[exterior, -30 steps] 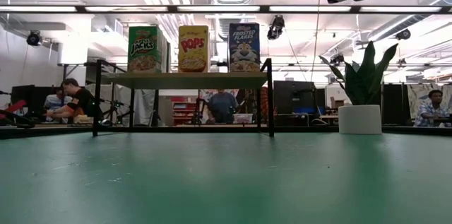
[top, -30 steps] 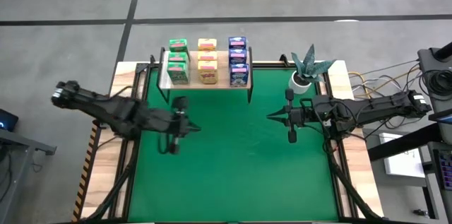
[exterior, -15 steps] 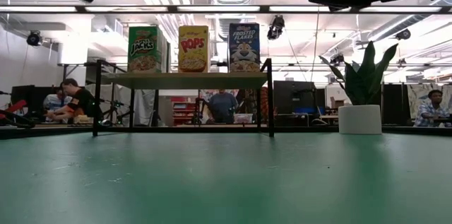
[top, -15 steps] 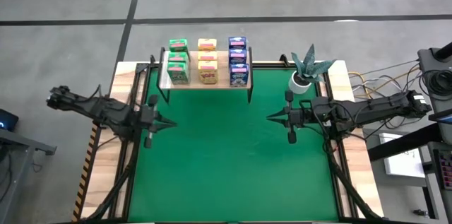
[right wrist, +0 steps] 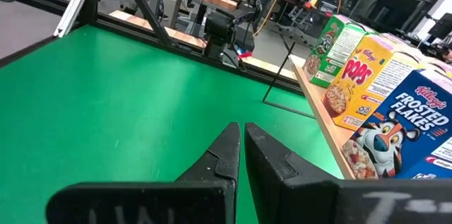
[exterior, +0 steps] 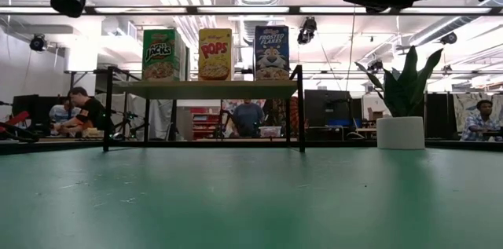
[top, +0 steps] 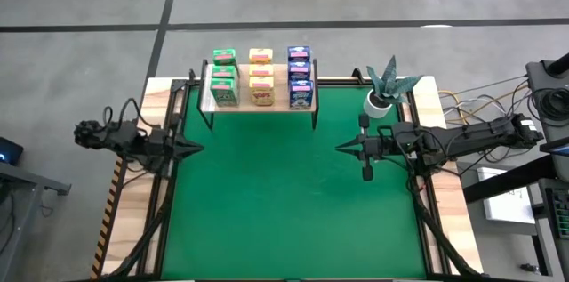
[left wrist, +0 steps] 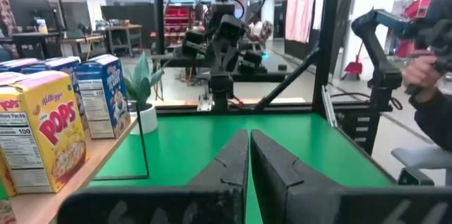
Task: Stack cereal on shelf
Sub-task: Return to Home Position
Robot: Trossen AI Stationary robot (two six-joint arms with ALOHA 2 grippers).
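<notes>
The shelf [top: 260, 101] stands on its black legs at the far edge of the green mat [top: 284, 211]. On its plank top the cereal boxes stand upright in three rows: green [top: 223, 77], yellow [top: 260, 76] and blue [top: 300, 77]. The low view shows the front green [exterior: 161, 55], yellow [exterior: 215, 54] and blue [exterior: 272, 53] boxes. My left gripper [top: 199, 149] hovers shut over the mat's left edge, pointing right, with nothing in it [left wrist: 248, 138]. My right gripper [top: 339, 148] hovers shut right of the mat's middle, pointing left, and is also empty [right wrist: 242, 131].
A potted plant [top: 385, 91] in a white pot stands at the far right corner, just behind my right arm. Cables [top: 462, 108] lie beyond the table's right edge. People sit and stand in the room behind the table [exterior: 248, 117].
My left arm has drawn back toward the table's left edge, from over the mat's left part to its border. It has kept its height and tipped to point level. Its fingers have stayed shut and empty.
</notes>
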